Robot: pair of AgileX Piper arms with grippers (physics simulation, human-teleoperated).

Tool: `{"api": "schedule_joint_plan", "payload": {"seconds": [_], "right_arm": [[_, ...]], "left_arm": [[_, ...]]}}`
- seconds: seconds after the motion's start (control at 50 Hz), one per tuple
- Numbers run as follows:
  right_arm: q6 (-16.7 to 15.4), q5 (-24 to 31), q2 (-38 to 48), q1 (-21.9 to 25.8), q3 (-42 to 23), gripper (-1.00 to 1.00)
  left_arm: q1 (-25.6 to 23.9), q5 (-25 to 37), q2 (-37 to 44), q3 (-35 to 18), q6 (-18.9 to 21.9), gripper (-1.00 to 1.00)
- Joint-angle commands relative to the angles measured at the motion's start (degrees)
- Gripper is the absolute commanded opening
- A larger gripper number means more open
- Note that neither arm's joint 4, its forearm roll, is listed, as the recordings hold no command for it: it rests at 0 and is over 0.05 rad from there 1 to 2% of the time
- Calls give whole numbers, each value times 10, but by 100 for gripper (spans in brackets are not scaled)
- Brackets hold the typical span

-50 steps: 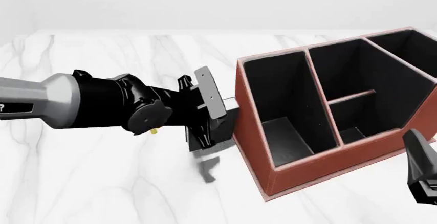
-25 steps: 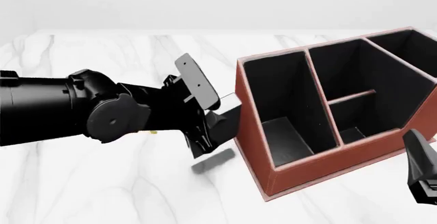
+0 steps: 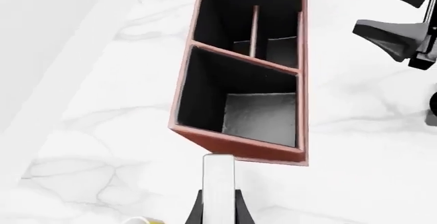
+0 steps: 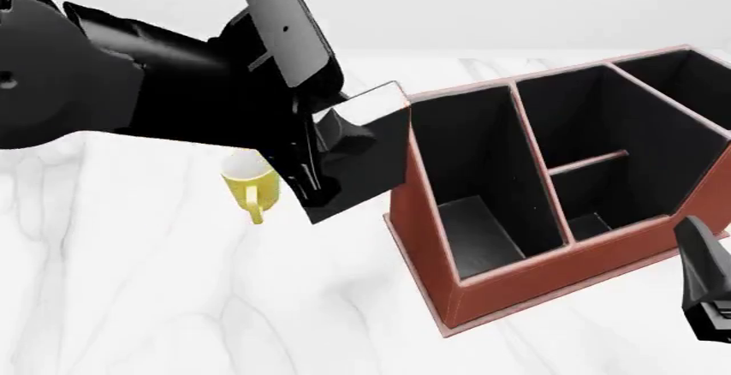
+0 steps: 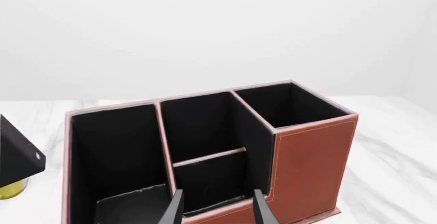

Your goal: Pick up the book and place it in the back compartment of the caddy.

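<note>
My left gripper is shut on the book, a small black volume with pale page edges, and holds it in the air just left of the caddy's left end wall. In the left wrist view the book's pale edge sticks out between the fingers, just short of the caddy. The back compartment is the small black cell by the far wall, also seen in the wrist views. My right gripper hangs open and empty before the caddy, low at the right.
A yellow mug stands on the white marble table under the left arm, left of the caddy; the right wrist view catches its edge. Long cells flank the two small ones. The right arm shows in the left wrist view.
The left arm has risen from table level with the book in its grip, up and slightly right toward the caddy's left wall. The mug is now uncovered. The right arm has not moved.
</note>
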Motion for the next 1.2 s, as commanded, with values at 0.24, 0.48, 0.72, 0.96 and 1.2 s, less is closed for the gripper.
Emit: {"api": "schedule_joint_plan", "payload": {"seconds": [0.24,0.48,0.72,0.96,1.2], "right_arm": [[0,-1,0,1,0,100],[-1,-2,0,1,0,100],[-2,-2,-1,2,0,100],[-3,-2,-1,3,0,100],[-3,-2,0,2,0,100]], "left_arm": [[0,187,-3,-305,121,-100],[-65,183,74,-424,116,-100],[-135,143,165,-542,69,-100],[-165,42,213,-489,31,-100],[-176,3,270,-499,3,-100]]}}
